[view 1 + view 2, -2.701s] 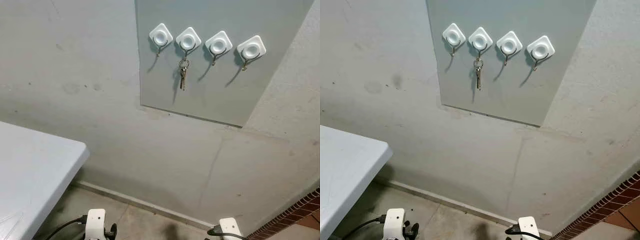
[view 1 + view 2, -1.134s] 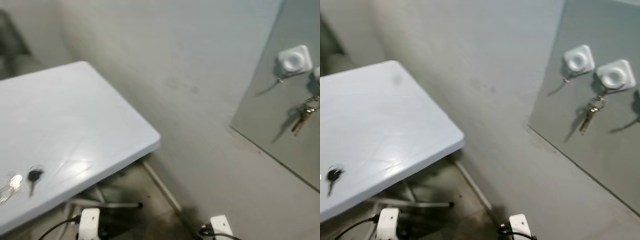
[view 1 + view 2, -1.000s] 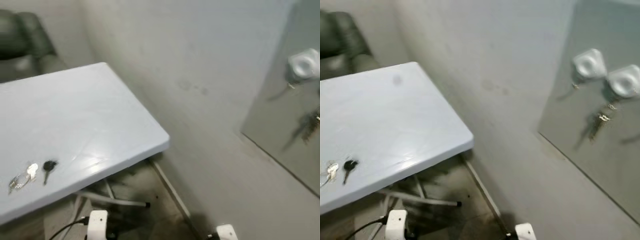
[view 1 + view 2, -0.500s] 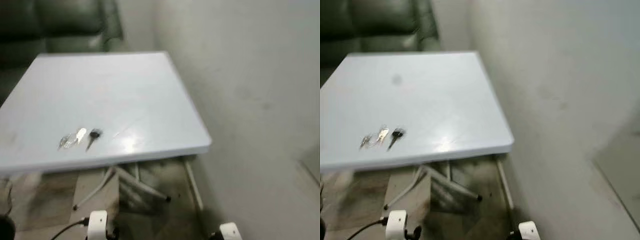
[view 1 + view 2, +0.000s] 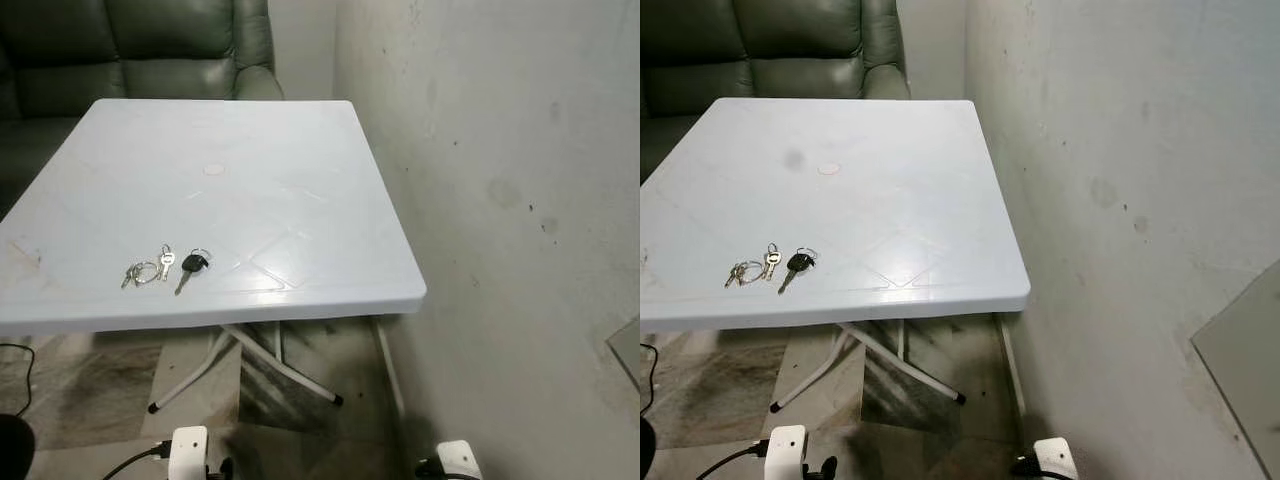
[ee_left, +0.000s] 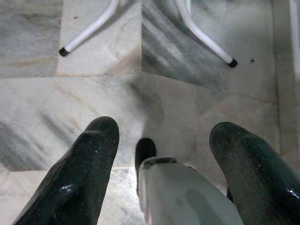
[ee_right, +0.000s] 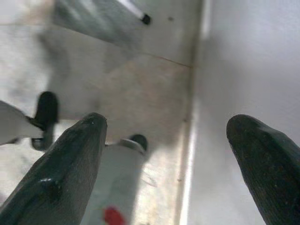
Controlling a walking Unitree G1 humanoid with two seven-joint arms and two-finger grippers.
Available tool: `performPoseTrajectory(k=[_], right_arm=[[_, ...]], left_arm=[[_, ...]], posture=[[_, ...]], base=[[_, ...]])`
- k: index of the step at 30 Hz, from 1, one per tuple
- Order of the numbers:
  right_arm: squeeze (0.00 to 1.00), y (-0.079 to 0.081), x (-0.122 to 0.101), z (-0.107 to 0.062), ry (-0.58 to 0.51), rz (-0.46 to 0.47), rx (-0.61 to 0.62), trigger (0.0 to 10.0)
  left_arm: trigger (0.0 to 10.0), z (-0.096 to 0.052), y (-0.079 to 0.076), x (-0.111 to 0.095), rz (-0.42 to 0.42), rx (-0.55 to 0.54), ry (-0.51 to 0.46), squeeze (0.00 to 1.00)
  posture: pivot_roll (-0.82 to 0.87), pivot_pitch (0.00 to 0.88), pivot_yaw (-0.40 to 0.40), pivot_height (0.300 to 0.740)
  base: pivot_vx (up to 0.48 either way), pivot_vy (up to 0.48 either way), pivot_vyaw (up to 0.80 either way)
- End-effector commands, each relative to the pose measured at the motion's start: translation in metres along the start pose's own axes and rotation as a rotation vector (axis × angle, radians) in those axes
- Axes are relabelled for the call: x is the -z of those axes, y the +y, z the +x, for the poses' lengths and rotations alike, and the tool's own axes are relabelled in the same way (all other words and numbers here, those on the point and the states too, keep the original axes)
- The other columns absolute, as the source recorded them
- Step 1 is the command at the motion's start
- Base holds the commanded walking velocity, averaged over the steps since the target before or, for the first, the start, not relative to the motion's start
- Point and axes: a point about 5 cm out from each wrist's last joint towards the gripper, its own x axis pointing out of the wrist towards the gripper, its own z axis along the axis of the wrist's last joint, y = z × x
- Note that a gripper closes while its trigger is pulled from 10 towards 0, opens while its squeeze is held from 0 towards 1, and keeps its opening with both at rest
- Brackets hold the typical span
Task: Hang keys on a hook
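A bunch of silver keys [image 5: 145, 270] on a ring lies on the white table [image 5: 300, 160], near its front left. Right beside it lies a black-headed key [image 5: 190, 265] with its own small ring. Both arms hang low by the floor, well below the tabletop. My left gripper [image 6: 164, 131] is open over the marble floor, nothing between its fingers. My right gripper [image 7: 168, 122] is open as well, close to the base of the wall. A corner of the grey wall panel [image 5: 1240, 370] shows at the right edge.
A dark green leather sofa [image 5: 150, 45] stands behind the table. The plaster wall [image 5: 520, 180] runs along the table's right side. White folding table legs [image 5: 285, 370] cross under the top. A black cable [image 5: 12, 360] lies on the floor at left.
The whole view has swung left from the hook panel with its hanging key to the table. The keys on the table have come into view. Both arms still hang low.
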Motion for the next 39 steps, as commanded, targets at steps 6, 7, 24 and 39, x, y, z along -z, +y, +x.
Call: performPoseTrajectory(k=[6, 7, 24, 39], right_arm=[[0.0, -0.0028, 0.0052, -0.0018, 0.012, -0.001, 0.01, 10.0], [0.0, -0.0029, 0.0062, -0.0021, 0.015, -0.001, 0.011, 10.0], [0.0, -0.0031, 0.0102, -0.0031, 0.028, 0.005, 0.012, 10.0], [0.0, 0.0002, 0.0104, -0.0022, 0.036, 0.026, 0.015, 10.0]], left_arm=[[10.0, -0.0008, 0.0009, 0.0023, -0.01, 0.002, 0.005, 0.0], [10.0, -0.0009, 0.0009, 0.0025, -0.009, 0.002, 0.006, 0.0], [10.0, -0.0016, 0.0013, 0.0049, -0.023, -0.006, 0.012, 0.0], [10.0, -0.0019, 0.0021, 0.0063, -0.029, -0.015, 0.02, 0.0]], posture=[[-0.08, 0.0, -0.028, 0.728], [-0.07, 0.0, -0.028, 0.728], [-0.07, 0.0, -0.036, 0.728], [-0.07, 0.0, -0.033, 0.728]], base=[[0.0, 0.326, 0.0], [0.0, 0.326, 0.0], [0.0, 0.338, 0.0], [0.0, 0.471, 0.0]])
